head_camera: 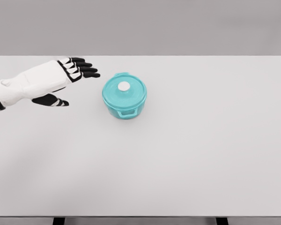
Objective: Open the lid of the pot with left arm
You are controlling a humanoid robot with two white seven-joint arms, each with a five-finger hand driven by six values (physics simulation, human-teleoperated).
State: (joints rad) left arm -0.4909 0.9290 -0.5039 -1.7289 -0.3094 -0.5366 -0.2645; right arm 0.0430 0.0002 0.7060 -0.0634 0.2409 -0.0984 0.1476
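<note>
Approach step; left hand (68, 75) open, fingers spread, holding nothing, near teal pot (124, 96) left of counter (215, 140) centre; lid (124, 89) on; next: reach over, pinch white knob (124, 86), lift.

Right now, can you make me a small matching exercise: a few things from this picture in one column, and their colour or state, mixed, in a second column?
Things:
1. pot
2. knob on the lid
3. left hand
4. table

Colour or state:
a. white, round, small
b. open, fingers spread, holding nothing
c. turquoise, closed
d. pale grey, flat

Pairs: 1-c, 2-a, 3-b, 4-d
</note>
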